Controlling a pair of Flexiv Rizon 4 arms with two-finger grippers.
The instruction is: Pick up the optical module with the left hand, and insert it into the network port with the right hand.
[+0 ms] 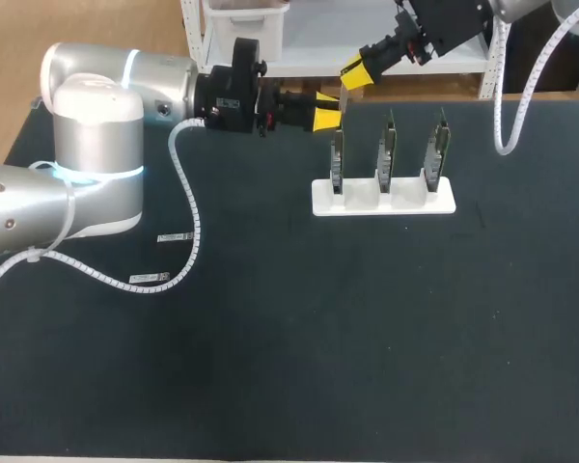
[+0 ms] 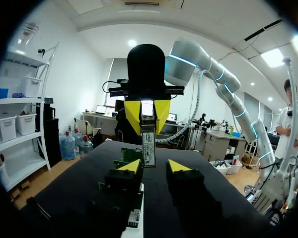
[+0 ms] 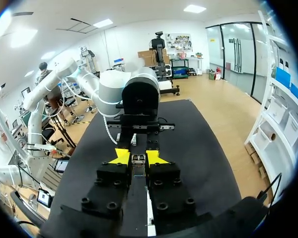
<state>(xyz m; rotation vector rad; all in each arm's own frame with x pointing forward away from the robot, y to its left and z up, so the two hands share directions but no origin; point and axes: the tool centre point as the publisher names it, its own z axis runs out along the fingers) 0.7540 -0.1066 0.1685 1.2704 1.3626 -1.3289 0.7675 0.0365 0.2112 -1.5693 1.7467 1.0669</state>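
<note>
While clamped in the right hand (image 3: 137, 156), optical module (image 2: 148, 144) aloft over the far side of the surface (image 1: 367, 318).
Left hand (image 2: 155, 167) open and empty just beside it: pull back straight, without brushing; then keep module upright for the insertion. Counted: one module, three upright boards (image 1: 390, 149), one white holder (image 1: 383, 204), two hands.

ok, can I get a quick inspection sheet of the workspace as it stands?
Surface: dark table, matte.
Job's things: optical module hangs in the right claw; white holder carries three upright boards.
Clutter: two small label strips on the table.
Claws: right claw shut on the module; left claw open, its fingers on either side of the module's lower end.
Cables: white spiral-wrapped cable trails from the left arm across the table; another cable hangs off the right arm.
Surroundings: nothing seen touching the table.
</note>
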